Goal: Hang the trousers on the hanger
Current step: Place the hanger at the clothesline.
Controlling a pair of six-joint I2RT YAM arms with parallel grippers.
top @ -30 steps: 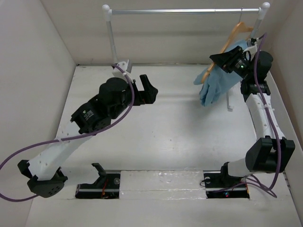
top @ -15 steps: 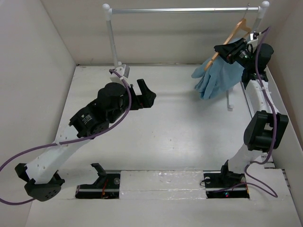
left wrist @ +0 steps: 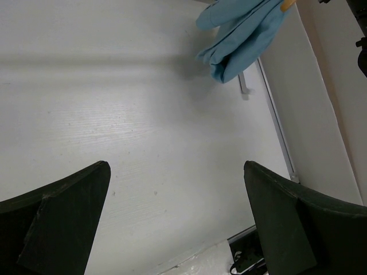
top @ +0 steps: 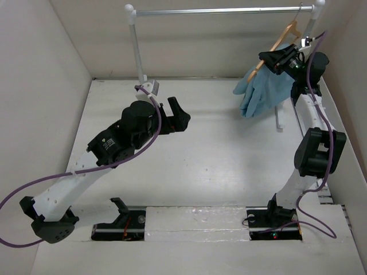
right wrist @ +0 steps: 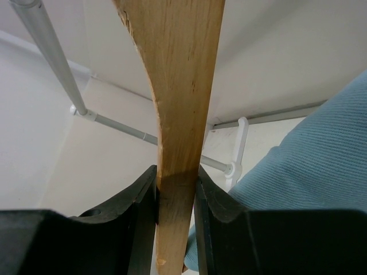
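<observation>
The light blue trousers (top: pixel 265 90) hang folded over the wooden hanger (top: pixel 285 35) at the far right, in the air by the rail's right post. My right gripper (top: pixel 276 59) is shut on the hanger; in the right wrist view its black jaws clamp the light-brown wood (right wrist: pixel 179 114), with blue cloth (right wrist: pixel 309 172) at the right. The hanger's metal hook (top: pixel 299 11) is up at the rail bar; I cannot tell if it rests on it. My left gripper (top: pixel 182 114) is open and empty over the table's middle left; the trousers show far off in its view (left wrist: pixel 243 31).
The white-and-silver clothes rail (top: pixel 223 11) spans the back, with posts at left (top: pixel 135 48) and right (top: pixel 314 17). Its foot (top: pixel 278 121) sits on the table under the trousers. White walls close in left, back and right. Arm bases sit at the near edge.
My right gripper has moved the hanger and trousers back toward the rail's right end. The left arm shifted slightly.
</observation>
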